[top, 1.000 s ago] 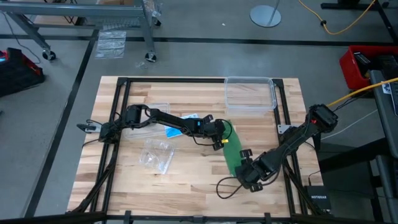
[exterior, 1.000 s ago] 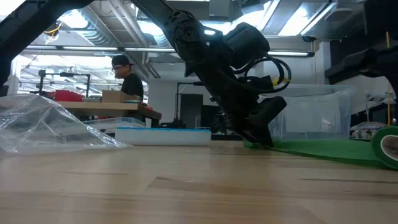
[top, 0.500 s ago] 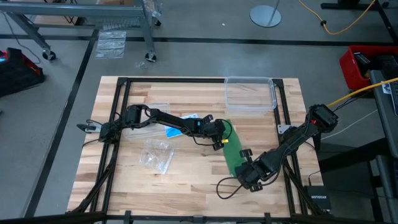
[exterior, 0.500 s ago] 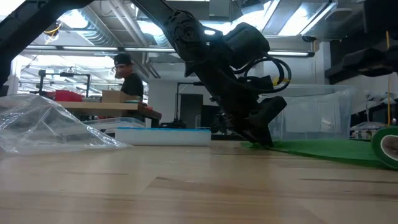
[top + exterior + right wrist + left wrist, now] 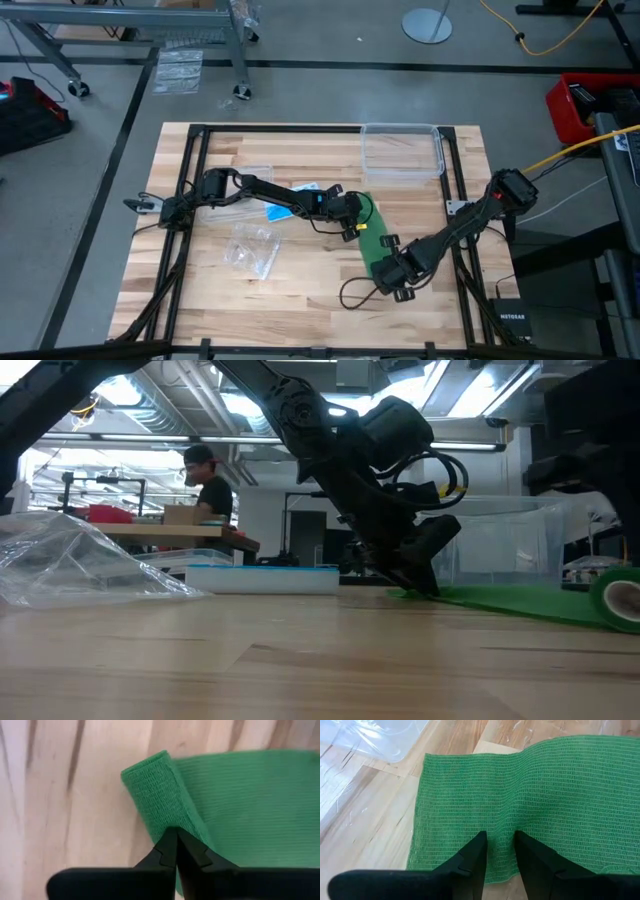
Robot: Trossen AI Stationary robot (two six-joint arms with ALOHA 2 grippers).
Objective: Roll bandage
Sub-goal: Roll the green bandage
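Barely begun: bandage point(image 5: 371, 243) flat on table point(image 5: 300, 290), one short roll started. Right end effector point(image 5: 175, 851) closed at roll; left end effector point(image 5: 499, 851) parted, pinning far end. Most length unrolled.

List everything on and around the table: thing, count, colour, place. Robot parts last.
Soft fabric bandage: one, green, right of table centre, near end rolled.
Rectangular plastic box: one, clear, table's far right corner.
Flat pill organizer: one, blue and white, under the left arm.
Crumpled plastic bag: one, clear, left of centre.
Person: one, dark top, at a bench behind the table.
Left gripper: one, dark, fingers slightly apart, pressing the bandage's flat end.
Right gripper: one, dark, shut at the roll.
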